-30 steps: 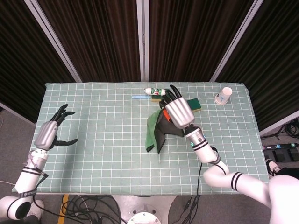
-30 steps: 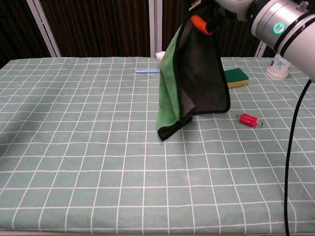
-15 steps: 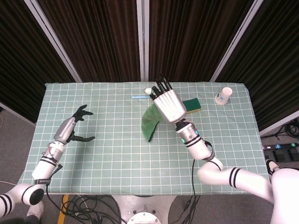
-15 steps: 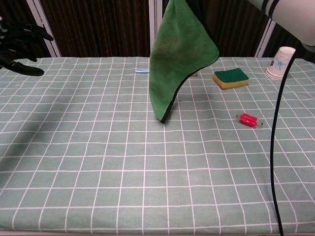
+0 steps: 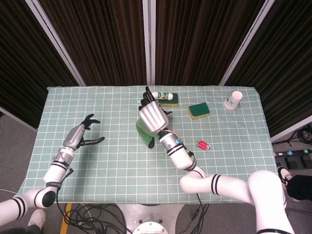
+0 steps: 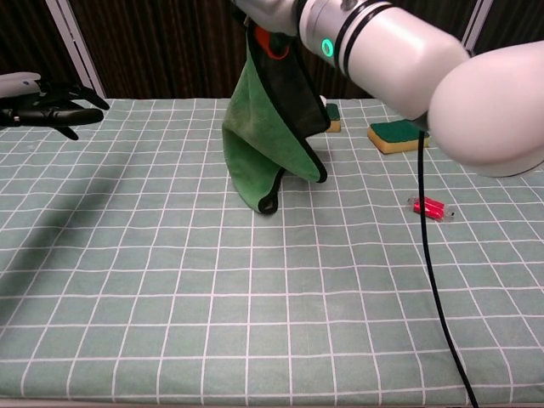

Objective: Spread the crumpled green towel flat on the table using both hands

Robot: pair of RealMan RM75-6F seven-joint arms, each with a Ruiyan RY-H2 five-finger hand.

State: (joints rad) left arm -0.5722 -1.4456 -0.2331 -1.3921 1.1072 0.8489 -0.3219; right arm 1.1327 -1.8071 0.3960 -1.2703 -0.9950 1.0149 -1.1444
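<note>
1. The right robot hand (image 5: 153, 117) holds the green towel (image 6: 270, 144) aloft, its bottom edge seemingly brushing the tabletop (image 6: 170, 280).
2. The left robot hand (image 5: 80, 135) hovers wide, well apart.
3. Spreading remains undone.

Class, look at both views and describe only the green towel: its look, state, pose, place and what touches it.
The green towel looks like soft cloth with a dark edging and a dark inner side. It hangs folded from the right hand, which grips its top. It is lifted, not spread; whether its lowest corner touches the table cannot be told. The left hand is apart from it.
</note>
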